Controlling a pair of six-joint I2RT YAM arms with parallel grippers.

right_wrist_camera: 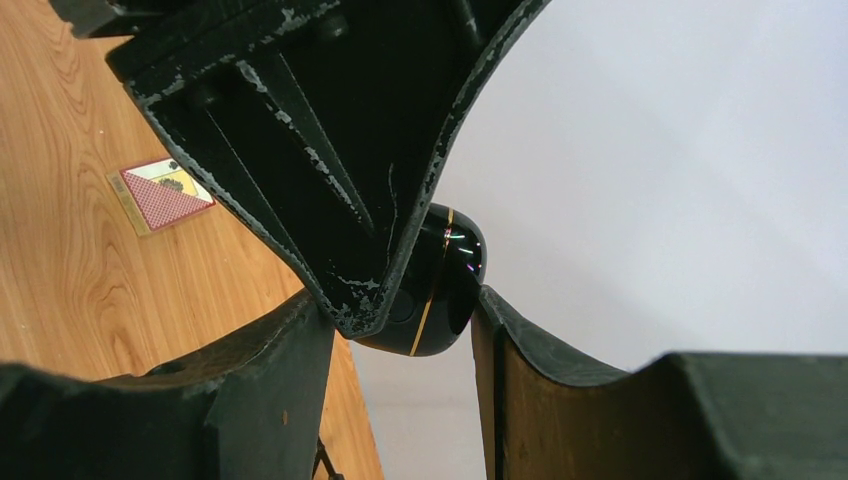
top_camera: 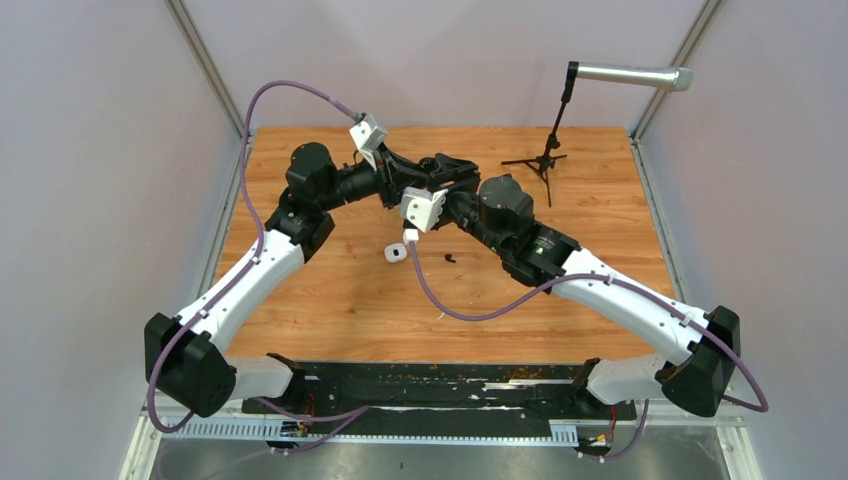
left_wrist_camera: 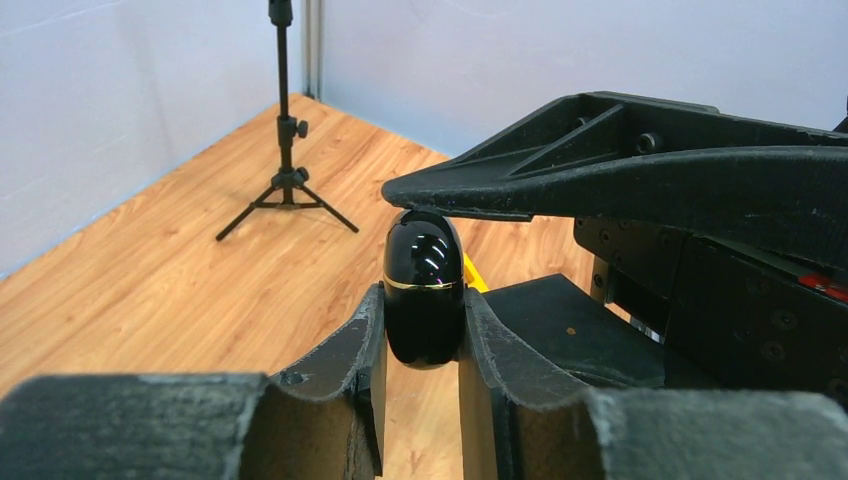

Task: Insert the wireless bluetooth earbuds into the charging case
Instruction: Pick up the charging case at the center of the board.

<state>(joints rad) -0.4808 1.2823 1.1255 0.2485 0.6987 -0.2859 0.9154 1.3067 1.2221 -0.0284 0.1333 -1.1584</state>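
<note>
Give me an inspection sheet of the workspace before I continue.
Surface: wooden table, light-brown grain.
Job's things: black charging case looks closed and is held off the table; black earbud and small white items lie on the table, too small to detail.
Clutter: red patterned card.
Hands: left hand clamps the case; right hand straddles it, contact unclear.
Cables: purple cable loops across the table.
Surroundings: tripod with microphone; pale walls.

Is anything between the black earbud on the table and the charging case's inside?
Yes: the charging case, clamped by the left gripper, looks shut along its gold seam; the black earbud lies outside.
</note>
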